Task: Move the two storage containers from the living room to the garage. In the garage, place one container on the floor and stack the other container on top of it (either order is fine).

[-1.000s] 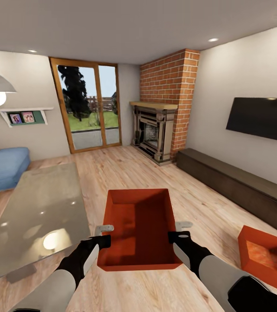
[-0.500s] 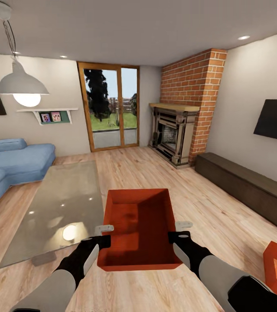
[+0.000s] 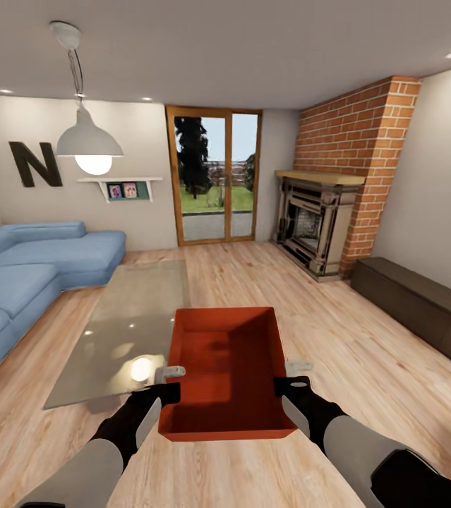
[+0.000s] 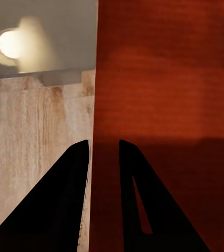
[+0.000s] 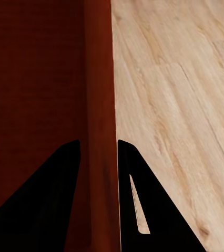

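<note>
1 container (image 3: 226, 370) in view, orange-red, topless, held up over the wood floor (image 3: 366, 367) in front of the trunk, between the 2 arms. Left gripper (image 3: 171, 382) clamped on its left wall; in the left wrist view the 2 fingers (image 4: 64, 205) straddle that wall (image 4: 159, 79), 1 inside, 1 outside. Right gripper (image 3: 286, 376) clamped on the right wall; right wrist view shows the same straddle, fingers (image 5: 49, 199) either side of the thin edge (image 5: 99, 105).

Room: living room. 1 glass table (image 3: 130, 317) just left of the container, lamp glare on its top. 1 pendant lamp (image 3: 89, 141) above it. 1 blue sofa (image 3: 20, 275) at far left. 1 letter N (image 3: 36, 164) on the wall, 1 shelf (image 3: 121, 185) with 2 pictures. 1 glazed door (image 3: 216, 180), 2 panes. 1 brick fireplace (image 3: 331, 212) at right, 1 low dark cabinet (image 3: 423, 310) beside it.
</note>
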